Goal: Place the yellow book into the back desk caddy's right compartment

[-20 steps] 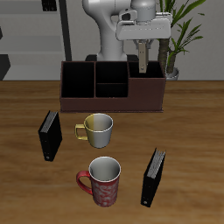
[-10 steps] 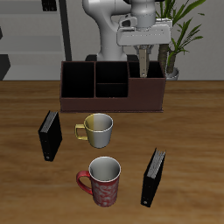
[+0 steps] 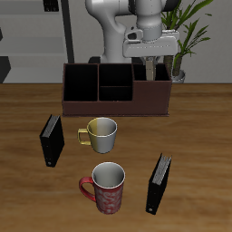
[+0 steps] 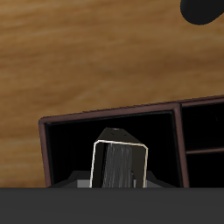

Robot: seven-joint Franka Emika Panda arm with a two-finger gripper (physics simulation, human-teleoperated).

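The back desk caddy [image 3: 116, 107] is a long dark brown box near the robot's base. Its right compartment [image 3: 152, 91] is the large undivided end section. My gripper [image 3: 149, 67] hangs over that section, shut on the yellow book [image 3: 148, 72], which it holds upright with its lower edge dipping below the caddy's rim. In the wrist view the book [image 4: 118, 164] shows end-on, pale-edged, inside the reddish-brown walls of the compartment [image 4: 45, 153], with the smaller cubbies [image 4: 203, 131] beside it. The book's lower end is hidden by the caddy's wall in the exterior view.
Two black books stand on the table, one [image 3: 52, 139] beside the yellow-handled mug [image 3: 101, 134], the other [image 3: 159, 181] near the front edge beside the red mug [image 3: 108, 187]. A potted plant [image 3: 186, 41] stands behind the caddy.
My gripper has come down a little with the book and shifted slightly along the caddy toward the plant; the book now sits lower in the right compartment.
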